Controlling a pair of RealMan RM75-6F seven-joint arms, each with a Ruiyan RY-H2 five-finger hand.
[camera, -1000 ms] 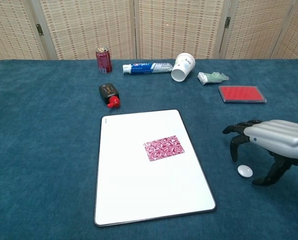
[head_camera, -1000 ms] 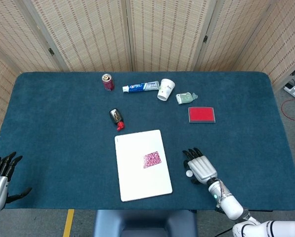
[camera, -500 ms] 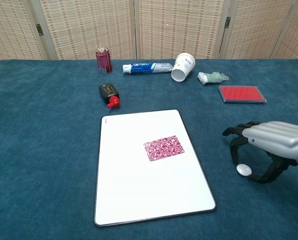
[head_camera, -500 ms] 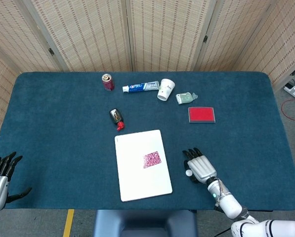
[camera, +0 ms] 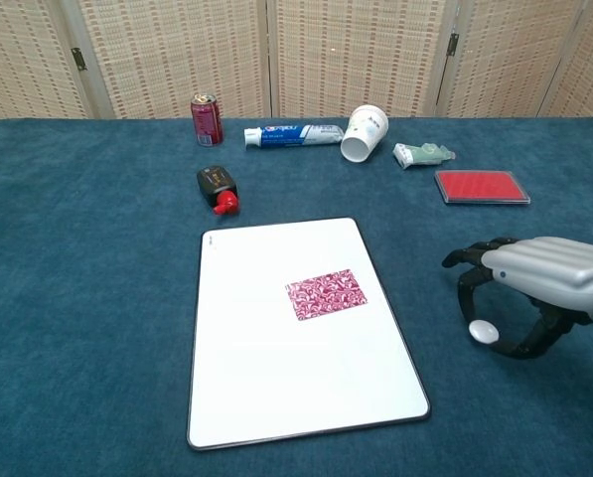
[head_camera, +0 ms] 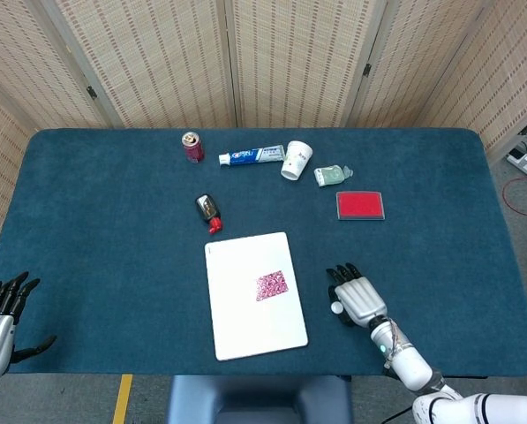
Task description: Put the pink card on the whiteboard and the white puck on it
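The pink patterned card (head_camera: 272, 285) (camera: 326, 294) lies flat near the middle of the whiteboard (head_camera: 245, 331) (camera: 276, 397). Right of the board, my right hand (head_camera: 357, 299) (camera: 539, 281) arches over the small white puck (head_camera: 336, 308) (camera: 483, 331). Its fingers curl down on the puck's left side and the thumb comes in from below right, pinching it just above the cloth. My left hand (head_camera: 0, 311) hangs off the table's near-left corner with fingers spread and nothing in it. The chest view does not show it.
Along the back stand a red can (camera: 206, 119), a toothpaste tube (camera: 294, 135), a tipped white cup (camera: 364, 133) and a crumpled green tube (camera: 421, 154). A flat red case (camera: 481, 187) lies at the right, and a black bottle with a red cap (camera: 218, 189) beyond the board.
The right hand's thumb and fingers have drawn in around the puck, which has shifted slightly left and up. The card, the board and the left hand are unchanged.
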